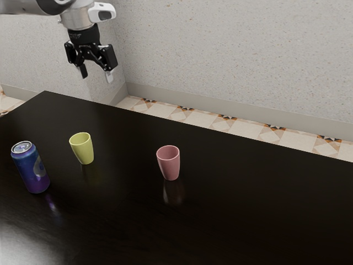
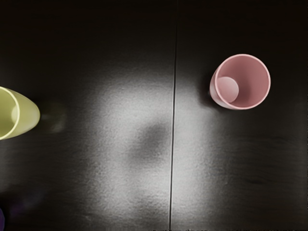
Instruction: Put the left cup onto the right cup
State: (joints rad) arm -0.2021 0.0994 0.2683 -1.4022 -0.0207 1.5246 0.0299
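End effector [image 1: 96, 73], jaws apart and empty, hangs high above the dark surface [image 1: 248, 210], which carries two upright cups: one yellow-green cup [image 1: 81, 148] standing between one blue can [image 1: 30, 167] and one pink cup [image 1: 168, 162].

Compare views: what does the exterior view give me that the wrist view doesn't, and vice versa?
Exterior view: the black two-finger gripper, fingers open, high above the cups; the upright blue soda can in full; the speckled wall and patterned tile floor.
Wrist view: a top-down look into the pink plastic cup, empty inside, plus a thin straight seam across the tabletop.
Shared: the pink cup and the yellow-green plastic cup, upright and apart, on the dark glossy table.
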